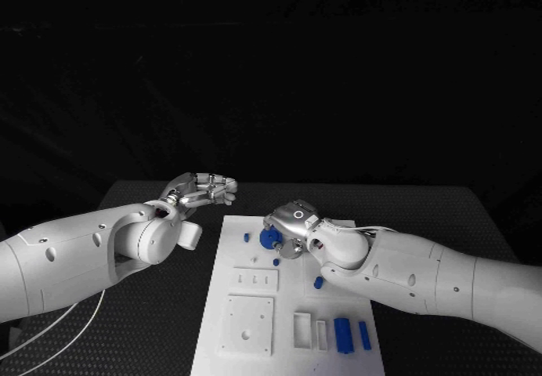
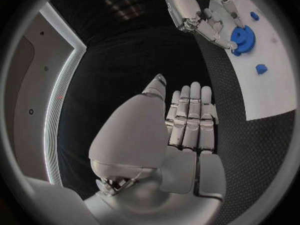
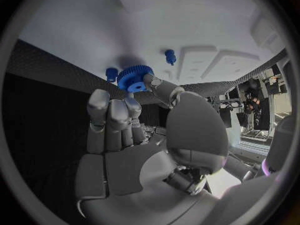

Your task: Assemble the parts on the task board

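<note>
- Black table [image 1: 147,329] under dark surroundings carries the white task board [image 1: 288,329], a long plate running away from the robot, its long axis roughly straight ahead.
- Left hand [image 1: 201,189] hovers off the board's far left corner, over the table; its fingers lie straight and close together in its wrist view and hold nothing.
- Right hand [image 1: 291,229] sits over the board's far end, pinching a blue gear [image 3: 134,78] between thumb and a fingertip; the other fingers are curled in beside it.
- That gear looks like light, stiff plastic; its toothed rim gives purchase, so a pinch across the rim, as now, seems the sound hold. Its flat face is close to the board, tilted a little; the bore axis points roughly at the plate.
- Blue blocks [image 1: 342,335] lie at the near right of the board, beside a white slot.
- Small blue pegs [image 3: 169,56] stand on the board near the gear; they are probably easy to knock.
</note>
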